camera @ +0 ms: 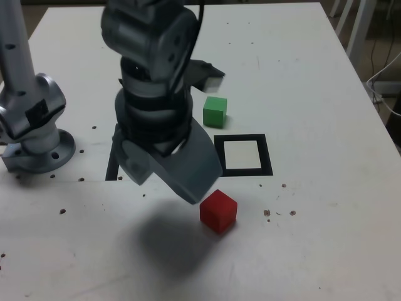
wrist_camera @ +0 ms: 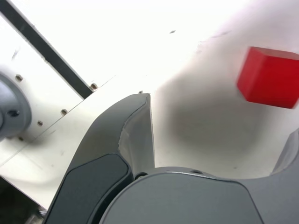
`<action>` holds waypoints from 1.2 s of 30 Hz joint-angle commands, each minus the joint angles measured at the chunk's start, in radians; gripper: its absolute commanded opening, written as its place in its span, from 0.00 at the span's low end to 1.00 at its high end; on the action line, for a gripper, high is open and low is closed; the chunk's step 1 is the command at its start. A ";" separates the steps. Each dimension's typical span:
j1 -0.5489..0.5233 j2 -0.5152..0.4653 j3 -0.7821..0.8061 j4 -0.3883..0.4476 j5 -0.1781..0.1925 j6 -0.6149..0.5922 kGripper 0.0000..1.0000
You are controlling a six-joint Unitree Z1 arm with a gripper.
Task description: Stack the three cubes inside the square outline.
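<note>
- Hovering above the desk [camera: 326, 251], the gripper [wrist_camera: 220, 114] was released, its fingers spread wide.
- The red cube [camera: 218, 212] sat on the desk, just below the square outline [camera: 220, 155] in the exterior view.
- The green cube [camera: 215, 111] sat just beyond the outline's upper-left corner in that view.

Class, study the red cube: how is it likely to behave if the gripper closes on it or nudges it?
The red cube looks stiff, since its edges are straight and its faces flat. Nudged, it would probably slide rather than roll, given its flat sides. It is small beside the gripper, so it is likely light and easy to lift.
</note>
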 commanded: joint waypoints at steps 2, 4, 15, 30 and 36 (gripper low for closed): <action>-0.006 0.031 -0.029 0.009 0.003 0.031 0.99; -0.011 0.051 -0.048 0.017 0.002 0.050 0.99; -0.025 0.142 -0.138 0.044 -0.001 0.122 0.99; 0.029 0.239 -0.243 0.070 -0.010 0.213 0.99; 0.080 0.267 -0.250 0.059 -0.017 0.258 0.98</action>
